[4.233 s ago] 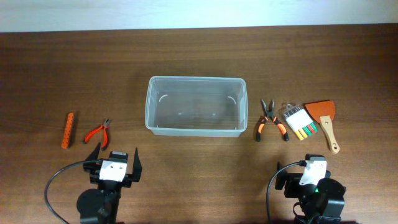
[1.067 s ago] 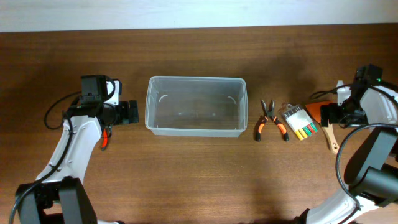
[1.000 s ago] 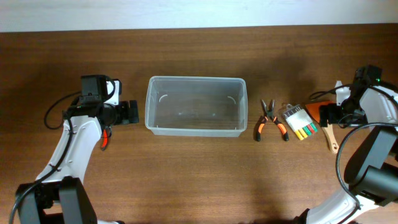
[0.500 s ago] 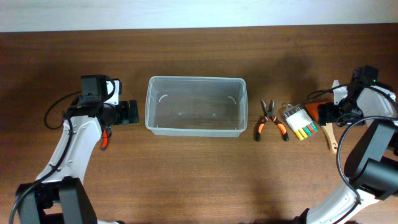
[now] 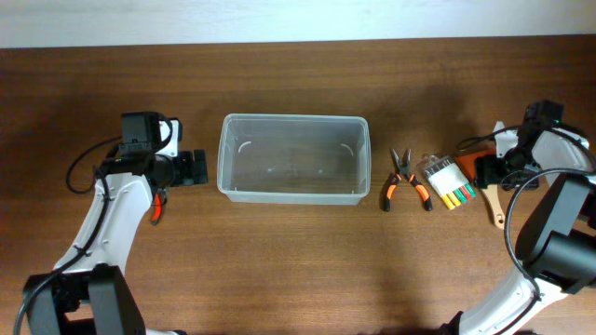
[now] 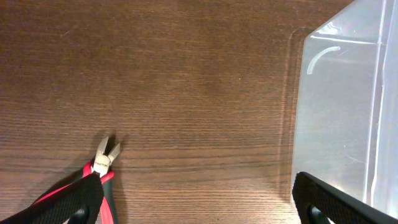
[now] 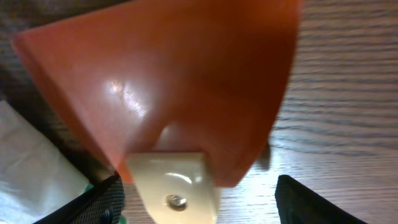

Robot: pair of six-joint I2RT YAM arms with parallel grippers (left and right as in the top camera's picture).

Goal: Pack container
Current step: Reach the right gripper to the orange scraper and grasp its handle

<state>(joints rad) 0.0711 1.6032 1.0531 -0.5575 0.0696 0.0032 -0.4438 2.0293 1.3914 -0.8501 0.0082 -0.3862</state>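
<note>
**Overhead:** the clear container (image 5: 291, 119) sits open side up at the middle of the wooden table (image 5: 298, 270). The left gripper (image 5: 191, 168) hangs just off its left end wall, near red-handled cutters (image 5: 155, 208). The right gripper (image 5: 485, 170) hovers over a scraper (image 5: 496, 207), which lies beyond orange-handled pliers (image 5: 406, 181) and a packet of coloured sticks (image 5: 450, 184).

**Left wrist:** the fingers (image 6: 71, 200) are spread wide with only bare wood between them. The cutters' tips show at lower left and the container's corner at right.

**Right wrist:** the scraper's orange blade fills the frame (its cream handle lies between the dark fingers (image 7: 311, 199)). The jaws are wide apart and grip nothing, and whether they touch the handle cannot be told.
</note>
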